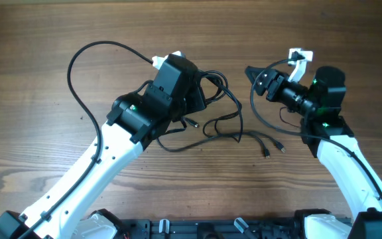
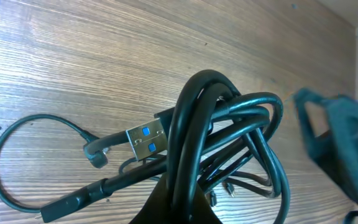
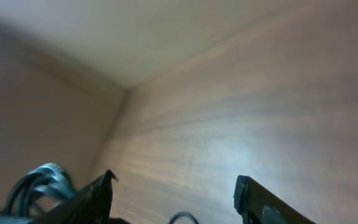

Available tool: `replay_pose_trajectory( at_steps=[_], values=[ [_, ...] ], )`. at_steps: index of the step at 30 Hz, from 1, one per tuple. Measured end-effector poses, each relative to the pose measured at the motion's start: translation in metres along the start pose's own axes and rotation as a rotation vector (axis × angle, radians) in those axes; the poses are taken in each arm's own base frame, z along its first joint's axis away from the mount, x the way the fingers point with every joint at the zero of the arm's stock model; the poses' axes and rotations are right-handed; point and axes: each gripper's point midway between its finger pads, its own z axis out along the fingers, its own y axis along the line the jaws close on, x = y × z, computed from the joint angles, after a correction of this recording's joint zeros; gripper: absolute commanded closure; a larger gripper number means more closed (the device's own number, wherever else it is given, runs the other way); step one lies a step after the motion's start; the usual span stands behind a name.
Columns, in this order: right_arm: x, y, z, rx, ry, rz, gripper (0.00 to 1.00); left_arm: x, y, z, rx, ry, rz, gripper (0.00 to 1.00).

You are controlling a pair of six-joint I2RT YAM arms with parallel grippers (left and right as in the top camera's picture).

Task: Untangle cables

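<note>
With the left gripper [image 2: 174,200] clamped shut on the cables [image 2: 229,115], holds the knot seemingly high above the table [image 2: 73,43], probably to anchor it while strands get drawn out, with a blue-tongued USB plug [image 2: 146,140] poking out of the knot's side. Hangs the right gripper [image 3: 176,198] off to the right of the knot, jaws spread and empty, likely lined up to pick a loop. Leaves loose strands [image 1: 257,136] trailing from the knot toward the robot's side.
</note>
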Motion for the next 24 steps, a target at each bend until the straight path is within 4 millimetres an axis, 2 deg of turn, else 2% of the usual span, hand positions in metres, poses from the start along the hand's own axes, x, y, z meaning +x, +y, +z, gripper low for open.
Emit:
replay_pose_trajectory(
  at_steps=[4, 9, 12, 20, 24],
  values=[
    [-0.001, 0.034, -0.003, -0.171, 0.012, -0.218, 0.35, 0.0, 0.0, 0.0, -0.001, 0.002, 0.009, 0.96],
    [0.007, 0.06, -0.01, -0.325, 0.04, -0.412, 0.36, 0.006, -0.007, 0.0, 0.038, 0.036, 0.032, 0.96],
    [0.012, 0.067, -0.013, -0.371, 0.049, -0.466, 0.45, 0.012, -0.016, -0.001, 0.089, 0.073, 0.038, 0.96],
    [0.018, 0.073, -0.016, -0.422, 0.07, -0.501, 0.47, 0.02, -0.039, -0.004, 0.182, 0.098, 0.085, 0.96],
    [0.021, 0.076, -0.018, -0.445, 0.082, -0.505, 0.52, 0.019, -0.055, -0.006, 0.236, 0.076, 0.108, 0.96]
  ],
)
